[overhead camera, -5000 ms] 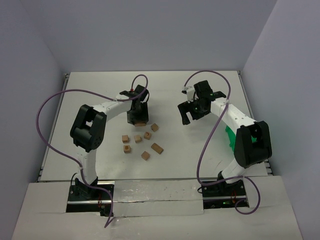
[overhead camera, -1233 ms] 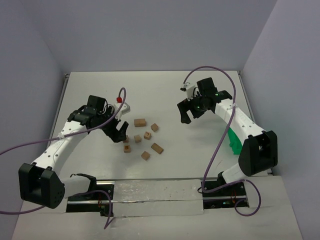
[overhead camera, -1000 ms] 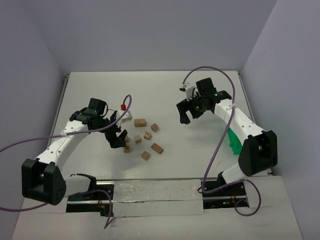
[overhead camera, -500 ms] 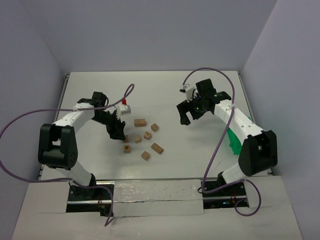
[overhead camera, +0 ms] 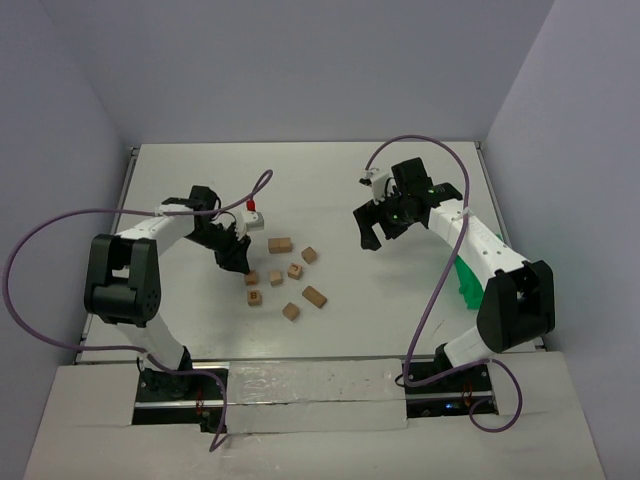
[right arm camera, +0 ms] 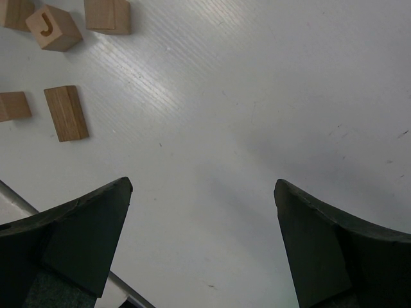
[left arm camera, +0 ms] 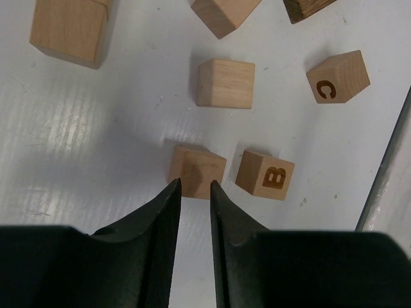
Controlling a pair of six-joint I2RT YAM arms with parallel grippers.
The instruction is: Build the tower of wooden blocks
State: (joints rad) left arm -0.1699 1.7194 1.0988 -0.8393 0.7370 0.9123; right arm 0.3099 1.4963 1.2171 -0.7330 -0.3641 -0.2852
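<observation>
Several small light-brown wooden blocks (overhead camera: pixel 280 244) lie scattered on the white table, two of them side by side and touching; none is stacked. My left gripper (overhead camera: pixel 238 262) is low at the left edge of the group. In the left wrist view the left gripper (left arm camera: pixel 193 184) is shut to a narrow slit showing a block's near edge and bare table below it. Its tips reach the near edge of a plain block (left arm camera: pixel 197 168), which is wider than the slit. A block lettered B (left arm camera: pixel 265 174) lies beside it, one lettered C (left arm camera: pixel 338 77) farther off. My right gripper (overhead camera: pixel 374 235) hovers open to the right of the blocks, and in its wrist view the right gripper (right arm camera: pixel 203 186) holds nothing.
A green plastic bin (overhead camera: pixel 462 276) sits at the table's right edge behind the right arm. In the right wrist view a J block (right arm camera: pixel 52 27) and a flat wooden plank (right arm camera: pixel 66 112) lie at upper left. Purple cables loop over both arms.
The left arm swung its gripper in to the left edge of the blocks. Its jaws went from partly open to a narrow slit and are still closing. The right arm stayed put.
</observation>
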